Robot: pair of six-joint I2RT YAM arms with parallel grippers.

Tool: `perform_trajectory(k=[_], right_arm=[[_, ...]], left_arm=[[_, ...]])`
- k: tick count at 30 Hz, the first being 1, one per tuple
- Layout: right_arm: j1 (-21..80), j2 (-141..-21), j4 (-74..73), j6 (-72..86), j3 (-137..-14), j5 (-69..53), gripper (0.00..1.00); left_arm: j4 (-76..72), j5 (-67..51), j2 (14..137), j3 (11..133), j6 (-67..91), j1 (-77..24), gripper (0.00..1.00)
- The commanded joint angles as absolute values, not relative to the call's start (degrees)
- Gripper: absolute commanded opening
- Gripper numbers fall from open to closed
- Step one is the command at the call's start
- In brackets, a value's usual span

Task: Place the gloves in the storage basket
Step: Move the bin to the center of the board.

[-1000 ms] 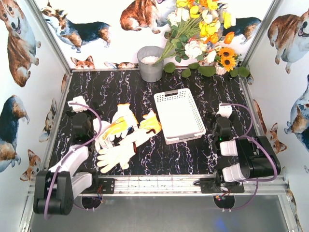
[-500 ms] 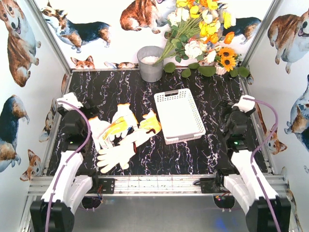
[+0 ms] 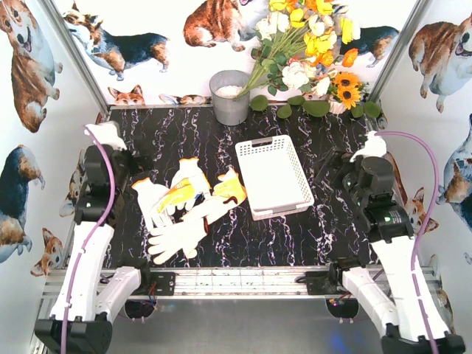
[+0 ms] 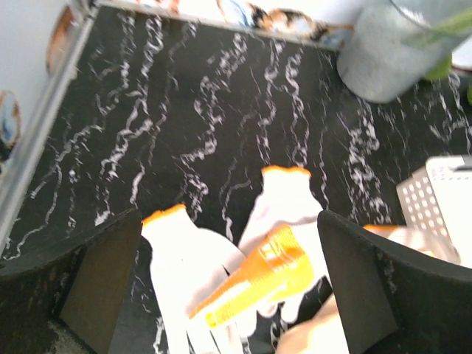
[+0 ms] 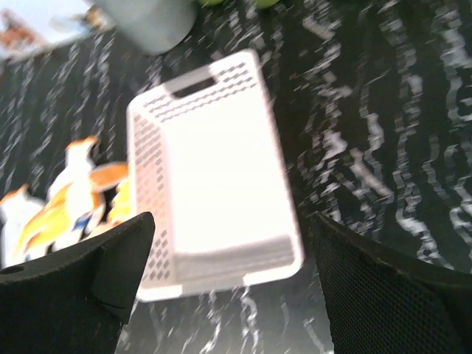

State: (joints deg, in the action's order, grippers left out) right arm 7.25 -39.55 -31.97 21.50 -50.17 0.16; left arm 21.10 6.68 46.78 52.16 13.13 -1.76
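Gloves (image 3: 177, 236), soft knit, beside rectangular lattice basket (image 3: 274, 177).

We found the black marble tabletop (image 3: 173, 136) bare behind the gloves (image 3: 184, 210), all the way back to the grey bucket (image 3: 230, 99). The bucket and the flowers (image 3: 310, 51) with their leaves crowded the back edge. The storage basket (image 3: 245, 181) lay open from above. The nearest glove lay just beside its left wall, leaving hardly any gap there. Bare tabletop lay between the basket and the right arm (image 3: 380, 206), and along the front rail (image 3: 243, 282).
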Motion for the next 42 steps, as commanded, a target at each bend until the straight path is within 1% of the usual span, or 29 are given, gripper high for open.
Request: perform_trajectory(k=[1,5,7,9,11,13,17,19,20,23,27,29,32,35,38,42], right_arm=[[15.0,-42.3,-44.2,26.1,-57.2,-4.6,0.88],[25.1,-46.5,-47.8,29.2,-60.6,-1.2,0.85],[30.0,-49.0,-49.4,30.8,-63.2,0.1,0.83],[35.1,-52.2,-50.9,31.5,-65.9,2.3,0.82],[40.1,-55.5,-51.2,32.3,-66.9,5.0,0.79],[44.0,-58.4,-50.1,33.5,-67.1,6.7,0.76],[48.5,-63.5,-43.3,37.6,-66.9,4.2,0.68],[51.2,-68.9,-39.2,39.0,-66.8,4.0,0.65],[52.5,-71.2,-37.7,39.7,-67.3,4.1,0.62],[55.9,-78.0,-33.4,41.6,-69.2,5.5,0.58],[56.9,-84.8,-28.8,44.3,-70.1,8.3,0.52],[56.9,-87.6,-27.1,44.7,-69.7,10.8,0.49],[56.7,-91.4,-29.3,46.2,-70.2,16.8,0.48],[56.4,-93.3,-30.5,46.1,-69.5,22.1,0.48],[54.2,-93.8,-31.9,45.9,-69.1,23.6,0.48],[51.3,-94.4,-31.1,44.3,-69.0,25.0,0.47]], left_arm=[[33.3,1.5,49.9,57.3,13.3,-3.7,1.00],[34.6,-1.3,52.4,56.9,18.7,-7.0,1.00],[34.2,-1.4,55.0,56.3,22.0,-11.0,1.00],[34.5,2.3,57.7,56.5,23.5,-17.6,1.00],[34.3,6.0,60.2,56.4,24.4,-22.9,1.00],[33.8,7.6,62.2,56.1,25.7,-25.8,1.00],[31.2,8.5,62.6,53.7,28.5,-26.6,1.00],[29.1,8.1,61.9,51.2,30.1,-26.6,1.00],[28.5,7.9,61.8,50.2,31.0,-26.6,0.99],[26.9,8.1,61.1,46.9,33.0,-26.6,0.95],[27.2,11.9,58.1,43.8,32.6,-24.6,0.94],[26.6,11.2,57.8,41.0,30.9,-21.1,0.90],[23.4,4.2,59.8,39.2,30.3,-16.2,0.87],[19.8,2.6,61.5,38.5,29.7,-15.8,0.85],[14.8,-0.8,62.1,37.7,27.8,-15.8,0.81],[6.1,-9.8,64.6,36.8,25.2,-15.9,0.78]])
